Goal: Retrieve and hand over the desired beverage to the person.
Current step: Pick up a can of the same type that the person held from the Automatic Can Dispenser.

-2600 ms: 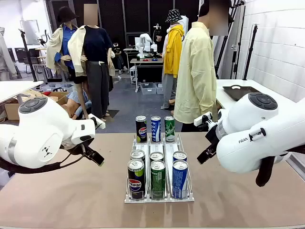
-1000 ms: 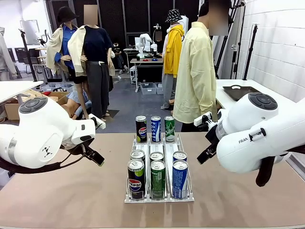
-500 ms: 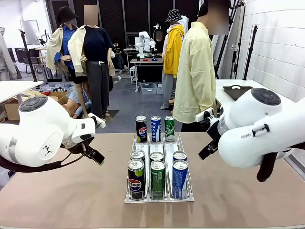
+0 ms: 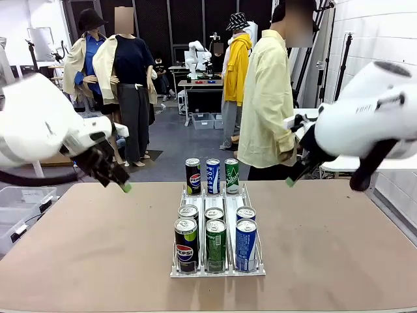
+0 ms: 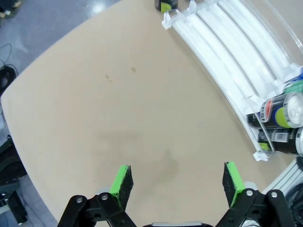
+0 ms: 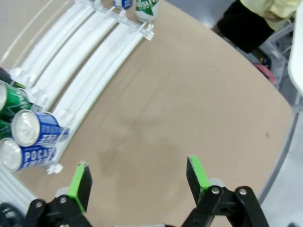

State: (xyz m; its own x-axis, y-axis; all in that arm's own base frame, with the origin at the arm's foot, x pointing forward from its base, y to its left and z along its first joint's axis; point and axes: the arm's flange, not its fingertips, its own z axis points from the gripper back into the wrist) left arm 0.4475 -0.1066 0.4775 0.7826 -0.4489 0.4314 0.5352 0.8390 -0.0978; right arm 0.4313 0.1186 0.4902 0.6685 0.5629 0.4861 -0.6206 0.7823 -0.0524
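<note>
The table (image 4: pixel 78 261) carries a white can rack (image 4: pixel 217 271) in its middle. The rack lies between the two grippers and lower than both of them. At its near end stand a Pepsi can (image 4: pixel 186 245), a green can (image 4: pixel 216 245) and a blue can (image 4: pixel 245 244), each with one more can just behind it. These cans are nearer to the camera than either gripper.

The left gripper (image 4: pixel 120 182) hangs above the table to the left of the rack and points down at a slant. Its fingers (image 5: pixel 122 182) stand wide apart with only bare table between them. In the left wrist view the rack runs along the far right side of this gripper.

The right gripper (image 4: pixel 293 177) hangs to the right of the rack, higher above the table. Its fingers (image 6: pixel 196 172) are also wide apart and hold nothing. In the right wrist view the blue can lies to the left of this gripper.

At the far end of the rack, about level with the two grippers, three far cans (image 4: pixel 213 176) stand upright in a row. Which drink is wanted I cannot tell.

Beyond the table edge, just behind the right gripper, stands the person (image 4: pixel 267 98) in a pale-yellow shirt, turned sideways.
</note>
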